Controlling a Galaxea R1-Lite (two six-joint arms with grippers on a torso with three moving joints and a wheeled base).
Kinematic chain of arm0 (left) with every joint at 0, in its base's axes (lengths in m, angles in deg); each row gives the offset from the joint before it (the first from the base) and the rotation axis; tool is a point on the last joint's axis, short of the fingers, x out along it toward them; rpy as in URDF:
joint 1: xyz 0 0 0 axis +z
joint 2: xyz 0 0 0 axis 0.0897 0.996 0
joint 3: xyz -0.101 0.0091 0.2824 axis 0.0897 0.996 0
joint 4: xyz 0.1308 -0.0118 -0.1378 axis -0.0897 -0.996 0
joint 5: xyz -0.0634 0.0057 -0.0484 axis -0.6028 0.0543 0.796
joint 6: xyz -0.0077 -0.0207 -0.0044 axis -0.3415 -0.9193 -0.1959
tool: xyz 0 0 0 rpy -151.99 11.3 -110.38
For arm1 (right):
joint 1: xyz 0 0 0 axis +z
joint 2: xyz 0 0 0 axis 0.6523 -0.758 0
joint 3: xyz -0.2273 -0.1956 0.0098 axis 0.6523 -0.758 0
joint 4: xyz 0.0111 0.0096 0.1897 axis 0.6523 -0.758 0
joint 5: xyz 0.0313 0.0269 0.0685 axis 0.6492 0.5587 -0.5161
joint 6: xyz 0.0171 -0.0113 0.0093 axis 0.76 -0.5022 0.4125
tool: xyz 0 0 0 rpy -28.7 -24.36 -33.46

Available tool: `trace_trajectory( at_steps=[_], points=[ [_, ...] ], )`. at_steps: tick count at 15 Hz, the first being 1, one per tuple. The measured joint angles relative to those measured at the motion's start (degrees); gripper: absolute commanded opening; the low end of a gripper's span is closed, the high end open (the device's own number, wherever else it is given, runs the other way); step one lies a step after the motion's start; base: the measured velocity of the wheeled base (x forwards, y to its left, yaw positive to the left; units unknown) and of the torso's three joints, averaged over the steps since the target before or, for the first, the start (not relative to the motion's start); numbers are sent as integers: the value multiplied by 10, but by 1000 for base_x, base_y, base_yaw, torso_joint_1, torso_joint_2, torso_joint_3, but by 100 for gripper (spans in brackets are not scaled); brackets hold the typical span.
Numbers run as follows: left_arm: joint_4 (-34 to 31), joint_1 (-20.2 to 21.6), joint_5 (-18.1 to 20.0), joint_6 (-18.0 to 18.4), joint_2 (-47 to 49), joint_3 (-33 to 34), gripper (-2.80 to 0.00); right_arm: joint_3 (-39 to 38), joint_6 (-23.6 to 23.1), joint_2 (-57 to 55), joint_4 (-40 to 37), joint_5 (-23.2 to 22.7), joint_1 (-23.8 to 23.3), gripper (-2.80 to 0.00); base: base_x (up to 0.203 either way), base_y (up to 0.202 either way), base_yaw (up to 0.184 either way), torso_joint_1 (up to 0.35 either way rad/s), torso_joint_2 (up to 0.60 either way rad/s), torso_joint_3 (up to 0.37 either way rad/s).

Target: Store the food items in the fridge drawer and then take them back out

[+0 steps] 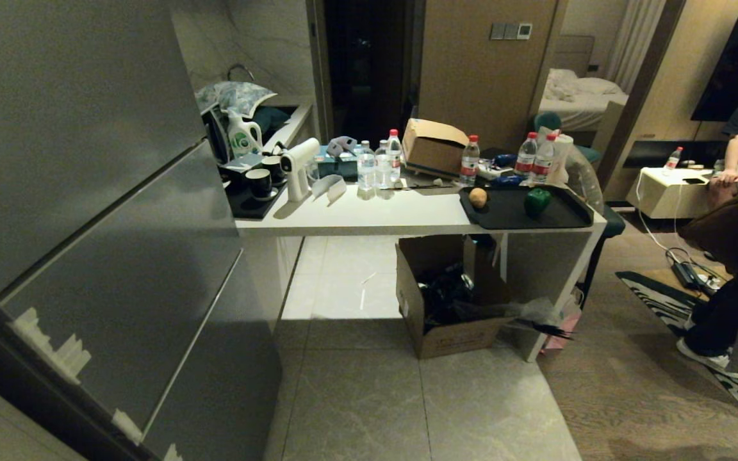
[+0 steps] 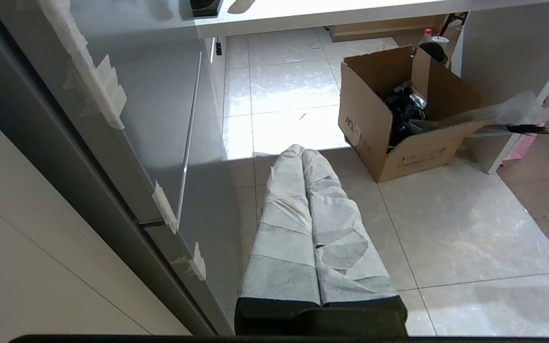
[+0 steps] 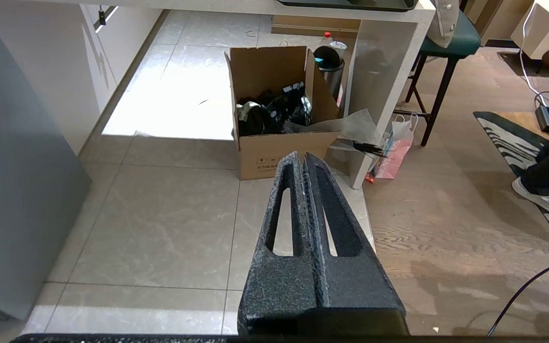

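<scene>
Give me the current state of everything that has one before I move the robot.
Fridge: doors shut, drawer shut.
Potato: resting on the black tray, untouched.
Pepper: on the same tray, apart from the potato.
Left hand: shut, empty, over the floor.
Right hand: shut, empty, over the floor.
Cardboard box under the table: open.

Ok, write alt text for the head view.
A small tan-brown potato and a glossy dark green bell pepper sit apart on a black tray on a cluttered white counter. Closed grey steel fridge panels fill the left.
</scene>
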Motion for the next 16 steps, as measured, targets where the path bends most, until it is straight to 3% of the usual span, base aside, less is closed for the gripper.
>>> trace_trajectory(
  at_steps=[4, 7, 9, 12, 14, 16],
  points=[
    [-6, 0, -5, -2, 36, -38, -280, 0, 3, 0, 1, 1, 0, -280, 0, 0, 0, 0, 0, 0],
    [25, 1, -16, -12, 162, -76, -280, 0, 3, 0, 1, 0, 0, -280, 0, 0, 0, 0, 0, 0],
    [82, 3, -37, -31, 279, -91, -280, 0, 4, 0, 1, 1, 0, -280, 0, 0, 0, 0, 0, 0],
    [218, 8, -68, -56, 457, -103, -280, 0, 4, 0, 1, 1, 0, -280, 0, 0, 0, 0, 0, 0],
    [314, 32, -84, -65, 546, -111, -280, 0, 3, 0, 1, 1, 0, -280, 0, 0, 0, 0, 0, 0],
    [361, 64, -90, -62, 590, -120, -280, 0, 3, 0, 1, 1, 0, -280, 0, 0, 0, 0, 0, 0]
  ],
)
